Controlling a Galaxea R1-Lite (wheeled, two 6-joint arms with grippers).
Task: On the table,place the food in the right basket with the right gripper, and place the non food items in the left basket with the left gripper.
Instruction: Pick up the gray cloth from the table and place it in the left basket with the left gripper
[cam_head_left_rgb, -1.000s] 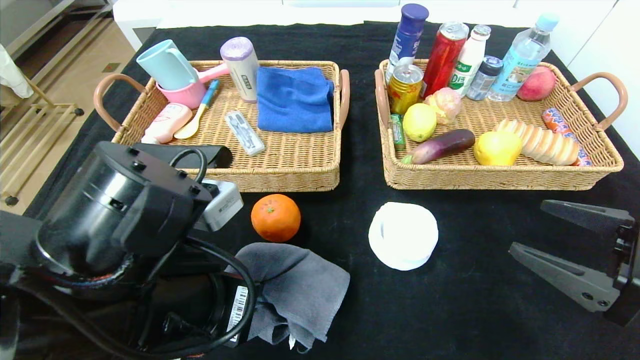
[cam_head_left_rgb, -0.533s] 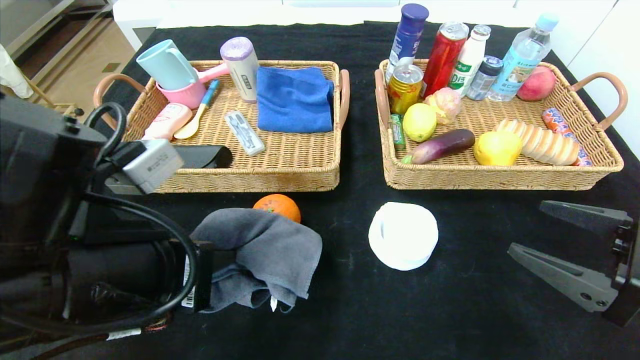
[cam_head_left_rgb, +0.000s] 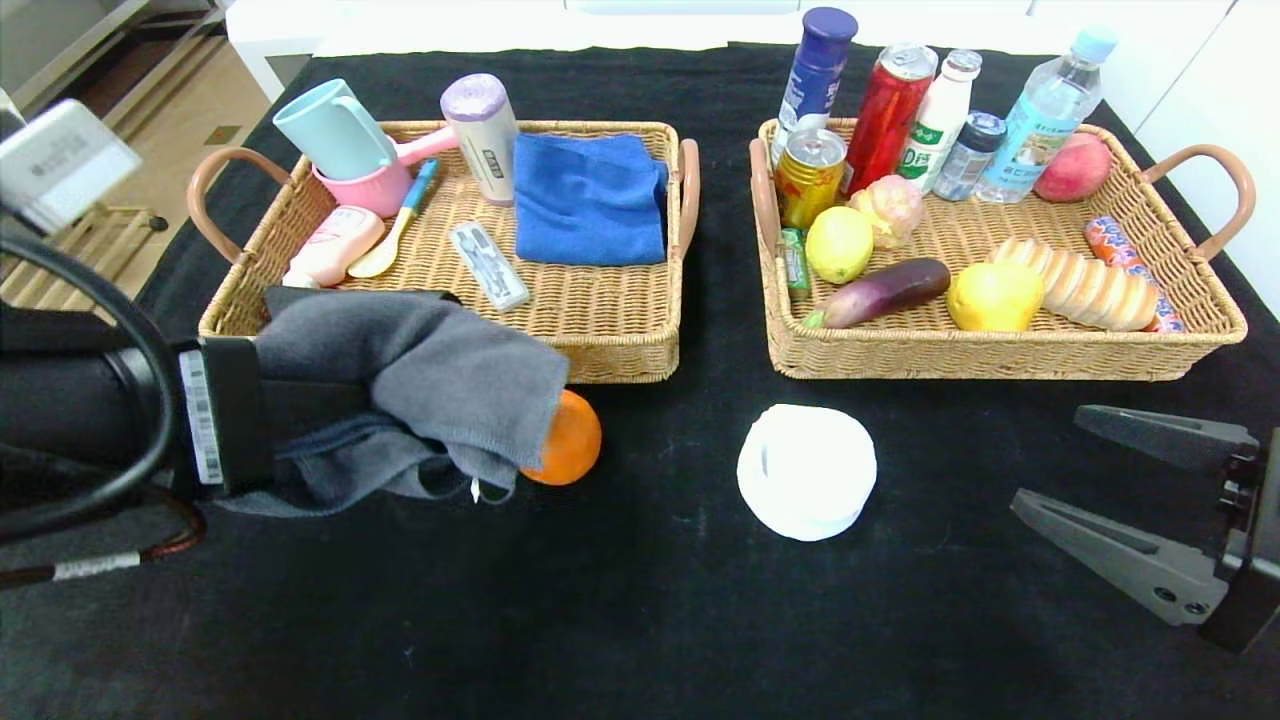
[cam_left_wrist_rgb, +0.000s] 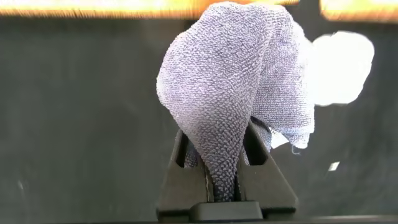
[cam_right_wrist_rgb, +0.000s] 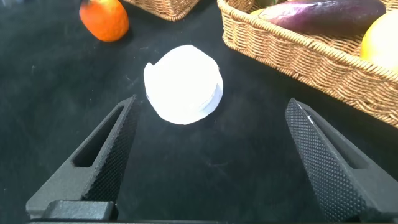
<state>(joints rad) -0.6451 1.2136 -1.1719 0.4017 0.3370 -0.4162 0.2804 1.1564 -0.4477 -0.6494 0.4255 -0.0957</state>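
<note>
Towel: grey towel (cam_head_left_rgb: 420, 385) is pinched between the left gripper (cam_left_wrist_rgb: 214, 177) fingers, dangling off the table (cam_head_left_rgb: 640, 620), right at the front edge of the left basket (cam_head_left_rgb: 600, 350).
Right gripper: right gripper (cam_head_left_rgb: 1130, 490) has its fingers spread wide, holding nothing, parked low at the right side of the table.
Done so far: tool case (cam_head_left_rgb: 488, 265) sits in the left basket; pear (cam_head_left_rgb: 995, 295) and bread (cam_head_left_rgb: 1090, 285) sit in the right basket (cam_head_left_rgb: 1000, 355).
Left to do: drop the towel in, then the white roll (cam_head_left_rgb: 806, 470) goes left and the orange (cam_head_left_rgb: 570, 445) goes right, I'd say.
In the way: towel hangs over part of the orange; blue cloth (cam_head_left_rgb: 590, 195) and cups (cam_head_left_rgb: 345, 140) fill the basket's back, only the front right looks free.
</note>
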